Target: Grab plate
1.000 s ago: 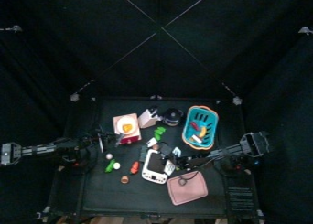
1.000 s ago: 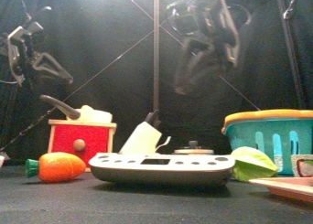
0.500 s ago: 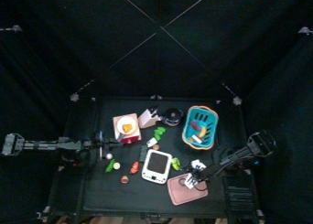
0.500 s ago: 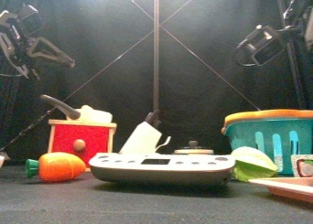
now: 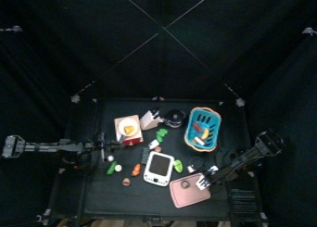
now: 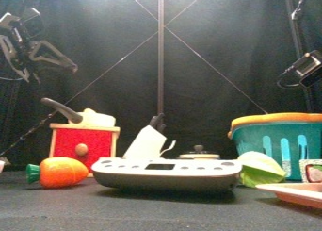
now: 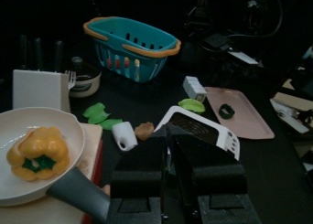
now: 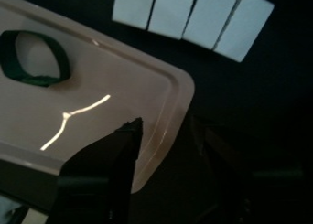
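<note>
We locate the plate (image 5: pixel 191 189) at the table's front right corner, just beside the white gadget (image 5: pixel 156 169) and in front of the blue basket (image 5: pixel 202 126). The right gripper (image 5: pixel 206 182) hangs over the plate's right edge. In the right wrist view we see the plate (image 8: pixel 73 100) close below, a dark ring (image 8: pixel 33 56) lying on it, and one jaw over its rim; the other jaw is dimly visible well apart from it, so we can tell this pincer is released. The left gripper (image 7: pixel 171 159) hangs above the table's left side with jaws pressed together, clenched on nothing
</note>
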